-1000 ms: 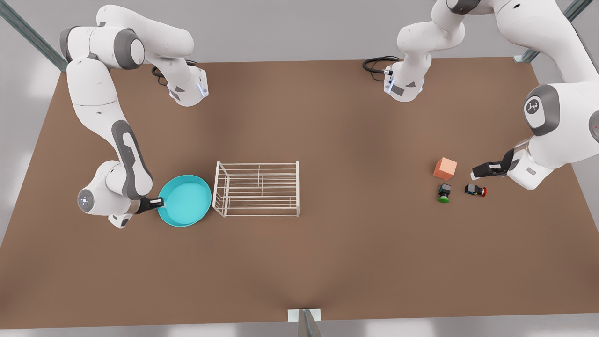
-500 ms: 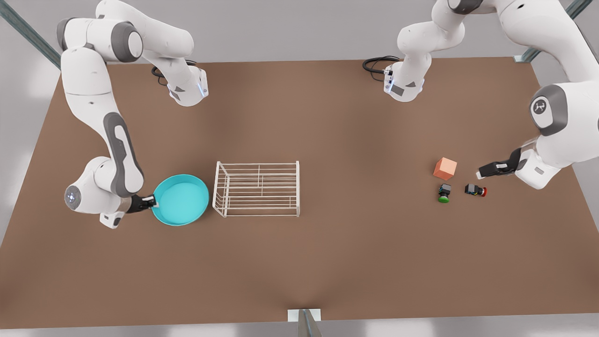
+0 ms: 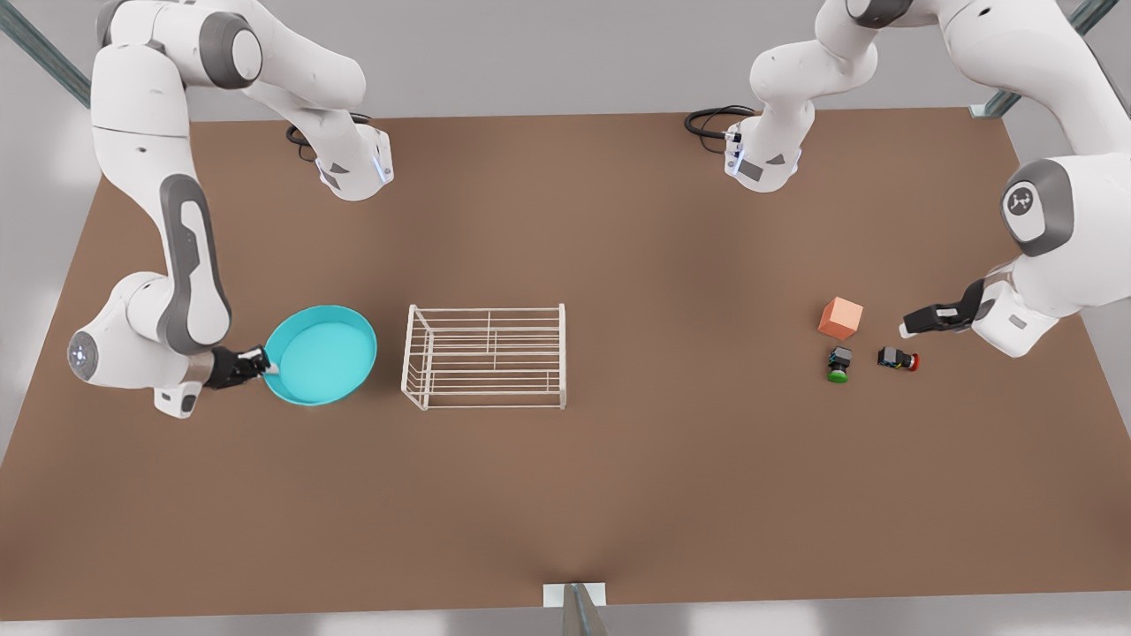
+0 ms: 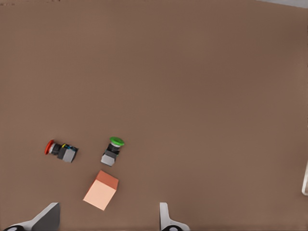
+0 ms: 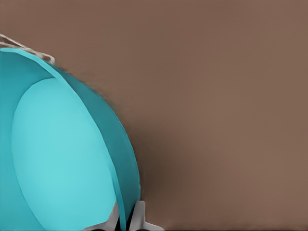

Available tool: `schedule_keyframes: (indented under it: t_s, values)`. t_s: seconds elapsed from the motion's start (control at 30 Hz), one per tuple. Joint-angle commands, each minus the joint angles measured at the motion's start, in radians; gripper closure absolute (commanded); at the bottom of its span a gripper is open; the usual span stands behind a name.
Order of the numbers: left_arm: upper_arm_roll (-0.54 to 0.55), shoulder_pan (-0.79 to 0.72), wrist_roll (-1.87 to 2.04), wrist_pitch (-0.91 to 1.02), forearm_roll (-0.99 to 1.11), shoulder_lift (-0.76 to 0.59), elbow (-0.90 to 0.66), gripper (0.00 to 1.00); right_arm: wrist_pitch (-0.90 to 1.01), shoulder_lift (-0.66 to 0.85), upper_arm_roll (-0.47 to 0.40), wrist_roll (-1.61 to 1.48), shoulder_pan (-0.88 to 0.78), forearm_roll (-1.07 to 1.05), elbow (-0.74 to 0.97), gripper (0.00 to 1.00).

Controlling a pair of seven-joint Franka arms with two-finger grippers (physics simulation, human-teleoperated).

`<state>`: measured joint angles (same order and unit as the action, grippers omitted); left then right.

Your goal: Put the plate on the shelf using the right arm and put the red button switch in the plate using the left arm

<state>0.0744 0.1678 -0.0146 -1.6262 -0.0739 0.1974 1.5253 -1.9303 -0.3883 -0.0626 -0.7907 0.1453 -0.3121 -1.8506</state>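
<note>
The turquoise plate (image 3: pixel 321 354) hangs tilted just off the table at the front view's left, apart from the white wire shelf (image 3: pixel 485 357). My right gripper (image 3: pixel 265 363) is shut on the plate's rim (image 5: pixel 126 192) on the side away from the shelf, its fingertips (image 5: pixel 139 211) pinching the edge. At the front view's right, the red button switch (image 3: pixel 899 359) lies on its side on the table. My left gripper (image 3: pixel 908 328) hovers open just above and beside it. The left wrist view shows the red button switch (image 4: pixel 60 150) and two spread fingertips (image 4: pixel 48 217).
A green-capped switch (image 3: pixel 838 365) and an orange cube (image 3: pixel 840 318) lie close beside the red one. The cube (image 4: pixel 101 190) sits between the left gripper's fingers in the wrist view. Both arm bases stand at the table's far edge.
My right gripper has lifted the plate and drawn it toward the front view's left, away from the shelf. The left gripper pulled back slightly from the cube, then held still.
</note>
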Motion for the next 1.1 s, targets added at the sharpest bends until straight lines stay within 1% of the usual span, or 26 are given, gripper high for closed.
schedule_keyframes:
  t_s: [0.0, 0.13, 0.2, 0.43, 0.47, 0.53, 0.57, 0.6, 0.63, 0.67, 0.7, 0.73, 0.77, 0.8, 0.83, 0.87, 0.9, 0.97, 1.03, 1.07]
  values:
    - [0.001, -0.016, -0.014, -0.001, 0.005, -0.001, 0.0, 0.0, 0.145, 0.017, 0.004, -0.032, -0.001, 0.002, 0.01, 0.87]
    - [-0.001, -0.016, -0.016, -0.003, 0.017, -0.001, 0.0, 0.0, 0.203, 0.062, 0.026, 0.024, -0.01, 0.002, 0.034, 0.87]
    - [-0.001, -0.016, -0.016, -0.003, 0.017, 0.0, 0.0, 0.0, 0.22, 0.081, 0.052, 0.057, -0.027, 0.001, 0.039, 0.87]
    - [0.001, -0.019, -0.011, -0.003, 0.019, 0.0, 0.001, 0.0, 0.249, 0.097, 0.056, 0.209, -0.142, -0.028, 0.077, 0.87]
    - [0.001, -0.037, 0.018, -0.003, 0.019, 0.004, 0.004, 0.0, 0.246, 0.095, 0.056, 0.232, -0.165, -0.028, 0.079, 0.87]
    - [0.001, -0.114, 0.174, -0.001, 0.072, 0.002, 0.029, 0.0, 0.241, 0.092, 0.055, 0.275, -0.204, -0.033, 0.087, 0.87]
    - [0.001, -0.114, 0.241, -0.003, 0.071, 0.004, 0.029, 0.0, 0.232, 0.089, 0.055, 0.301, -0.22, -0.033, 0.09, 0.87]
    - [0.007, -0.126, 0.407, -0.017, 0.042, 0.022, 0.026, 0.0, 0.226, 0.086, 0.055, 0.323, -0.234, -0.044, 0.091, 0.87]
    - [0.008, -0.129, 0.513, -0.058, -0.02, 0.092, 0.033, 0.0, 0.217, 0.08, 0.052, 0.338, -0.253, -0.047, 0.097, 0.87]
    - [0.008, -0.131, 0.665, -0.089, -0.017, 0.094, 0.032, 0.0, 0.212, 0.078, 0.052, 0.358, -0.273, -0.054, 0.097, 0.87]
    - [0.008, -0.148, 0.699, -0.083, -0.007, 0.1, 0.033, 0.0, 0.211, 0.071, 0.05, 0.38, -0.289, -0.065, 0.102, 0.87]
    - [0.007, -0.168, 0.806, -0.06, 0.088, 0.07, 0.021, 0.0, 0.198, 0.057, 0.049, 0.4, -0.296, -0.068, 0.119, 0.87]
    - [0.007, -0.188, 0.855, -0.073, 0.259, 0.118, 0.027, 0.0, 0.198, 0.054, 0.049, 0.421, -0.308, -0.088, 0.128, 0.87]
    - [-0.004, -0.123, 1.01, -0.23, 0.197, 0.146, 0.119, 0.0, 0.185, 0.034, 0.05, 0.449, -0.317, -0.11, 0.146, 0.87]
    - [-0.01, -0.062, 1.056, -0.297, 0.083, 0.152, 0.156, 0.0, 0.182, 0.031, 0.049, 0.469, -0.325, -0.133, 0.148, 0.87]
    - [-0.01, -0.013, 1.058, -0.331, 0.04, 0.152, 0.179, 0.0, 0.168, 0.02, 0.049, 0.487, -0.343, -0.145, 0.156, 0.87]
    - [-0.012, -0.011, 1.059, -0.386, 0.042, 0.154, 0.226, 0.0, 0.154, 0.012, 0.049, 0.511, -0.352, -0.16, 0.162, 0.87]
    - [-0.012, 0.005, 1.064, -0.42, 0.042, 0.172, 0.25, 0.0, 0.123, -0.003, 0.049, 0.531, -0.365, -0.16, 0.162, 0.87]
    - [-0.012, 0.047, 1.05, -0.601, 0.043, 0.188, 0.348, 0.0, 0.099, -0.018, 0.049, 0.547, -0.388, -0.173, 0.16, 0.87]
    - [-0.013, 0.05, 1.029, -0.609, 0.058, 0.195, 0.355, 0.0, 0.086, -0.024, 0.049, 0.55, -0.398, -0.174, 0.16, 0.87]
